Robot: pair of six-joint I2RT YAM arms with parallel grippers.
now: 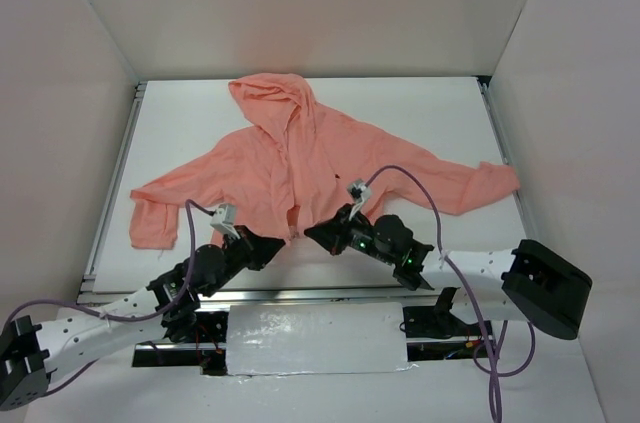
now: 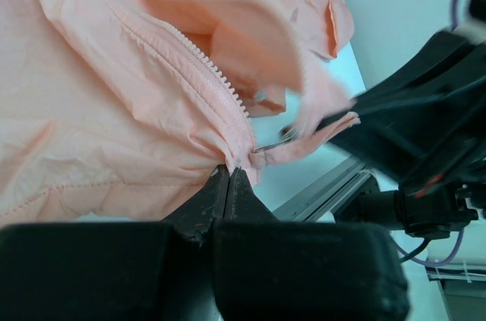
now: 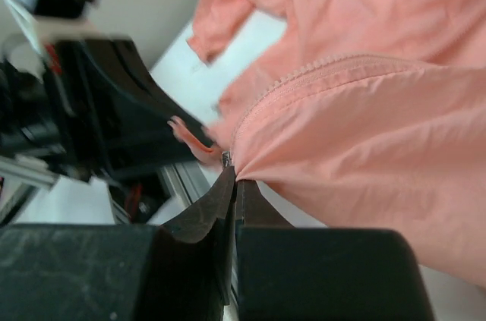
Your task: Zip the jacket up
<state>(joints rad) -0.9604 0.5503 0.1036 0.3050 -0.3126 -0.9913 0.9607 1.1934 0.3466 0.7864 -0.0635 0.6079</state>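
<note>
The salmon-pink hooded jacket (image 1: 300, 163) lies flat on the white table, hood at the far side, sleeves spread, front open. My left gripper (image 1: 277, 240) is shut on the jacket's bottom hem at the left zipper edge (image 2: 228, 108); its tips (image 2: 229, 173) pinch the fabric just below the zipper teeth. My right gripper (image 1: 313, 233) is shut on the bottom hem of the right front panel; its tips (image 3: 234, 177) pinch the fabric beside a small metal zipper piece (image 3: 225, 158). The two grippers sit close together at the jacket's bottom centre.
White walls enclose the table (image 1: 430, 113) on three sides. A metal rail (image 1: 300, 293) runs along the near edge, just behind the grippers. Purple cables (image 1: 410, 178) loop over both arms.
</note>
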